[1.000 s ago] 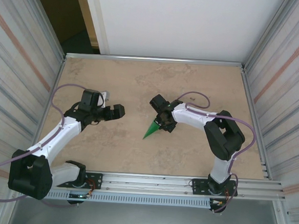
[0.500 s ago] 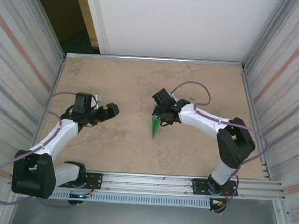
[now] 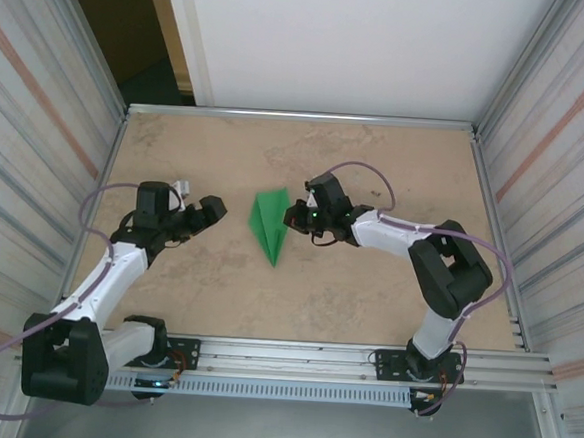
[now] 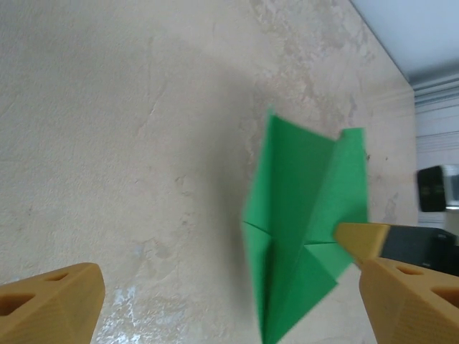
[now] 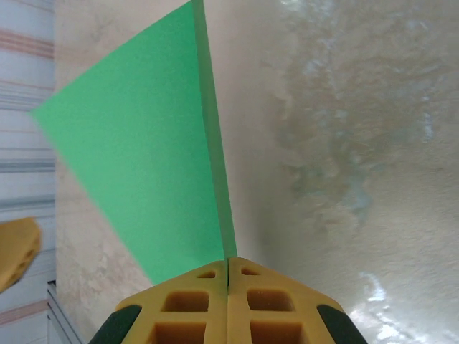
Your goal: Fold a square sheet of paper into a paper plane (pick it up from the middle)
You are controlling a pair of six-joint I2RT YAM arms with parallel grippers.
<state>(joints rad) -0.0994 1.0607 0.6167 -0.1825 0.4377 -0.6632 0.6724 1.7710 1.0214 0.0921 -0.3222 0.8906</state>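
— Top view?
— The paper plane (image 3: 269, 227) has its long axis running near-to-far. At its right edge the right gripper (image 3: 294, 217) pinches it; to its left, apart, the left gripper (image 3: 206, 215) is spread wide.
— Left wrist?
— It's ahead, toward the right finger.
— Right wrist?
— Jaws clamped on its fold.

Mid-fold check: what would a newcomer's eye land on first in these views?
The bright green paper plane stands out first, vivid against the beige table near its middle. The right hand is shut on the plane's edge, and in the right wrist view the paper fans out from between the closed fingers. The left hand faces it from the left, open and empty.
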